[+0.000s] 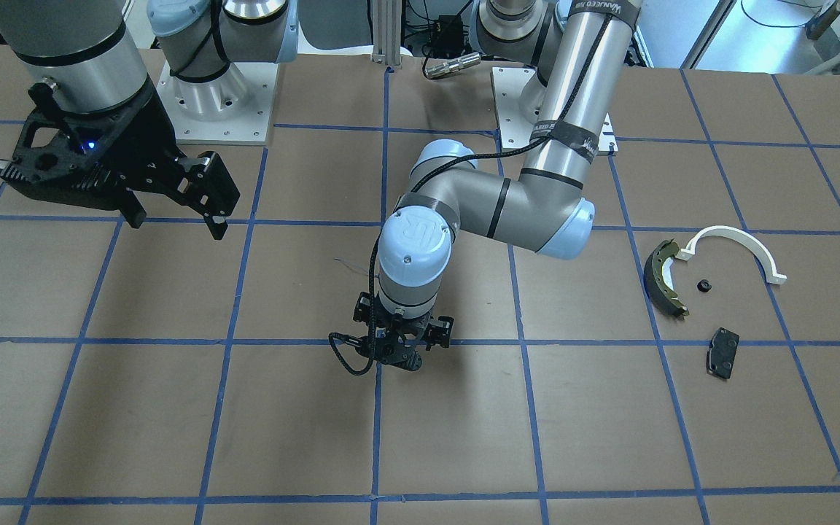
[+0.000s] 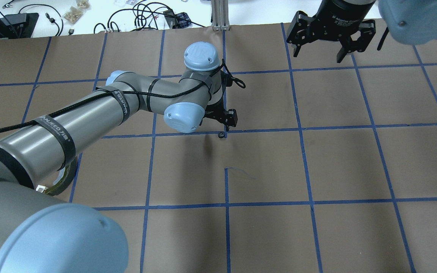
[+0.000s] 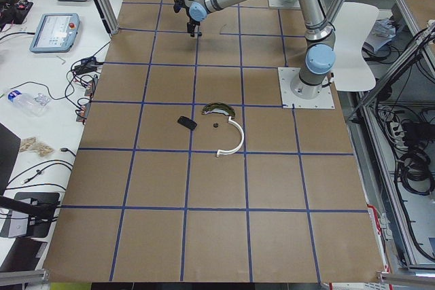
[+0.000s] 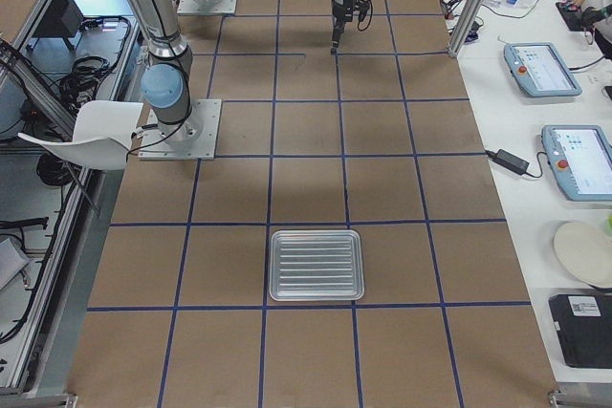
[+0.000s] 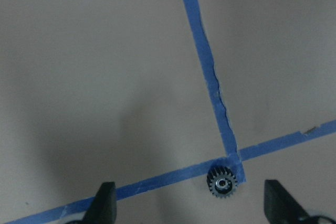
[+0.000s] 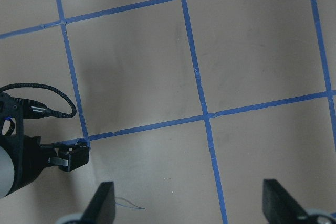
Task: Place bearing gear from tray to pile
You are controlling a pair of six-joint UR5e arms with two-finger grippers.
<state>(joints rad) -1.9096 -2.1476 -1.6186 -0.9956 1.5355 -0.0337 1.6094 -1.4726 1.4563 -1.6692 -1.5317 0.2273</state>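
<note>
The left arm point(image 1: 558, 182) was seen stretched out from its base and bent at the elbow. The forearm was held low and level, and the wrist was turned so that the left gripper point(image 5: 191, 204) was pointed straight down over the tape crossing point(image 2: 225, 131). Its fingers point(image 5: 105, 203) were spread wide and nothing was held between them. Whether their tips were touching the paper could not be told.

The bearing gear point(image 5: 222, 183) was found lying flat on the paper at the tape crossing, with one edge overlapping the blue tape. It was set between the spread fingers, apart from both and nearer to one of them. Its bore was turned upward, so its axis was upright, and its teeth were pointed outward all round. As it was round, no long axis could be made out.

The right arm point(image 1: 63, 51) was held high on the robot's right of the tape crossing. The right gripper point(image 2: 319, 53) was pointed downward, its fingers parted with nothing between them.

The pile point(image 3: 217, 108) was laid well apart from the tape crossing, on the robot's left. A dark brake shoe point(image 1: 655, 288), a white arc piece point(image 1: 730, 232) and a flat black pad point(image 1: 722, 354) were seen in it, with a small dark part point(image 1: 704, 285) among them. The tray point(image 4: 316, 265) was seen well apart from the tape crossing on the opposite side.
</note>
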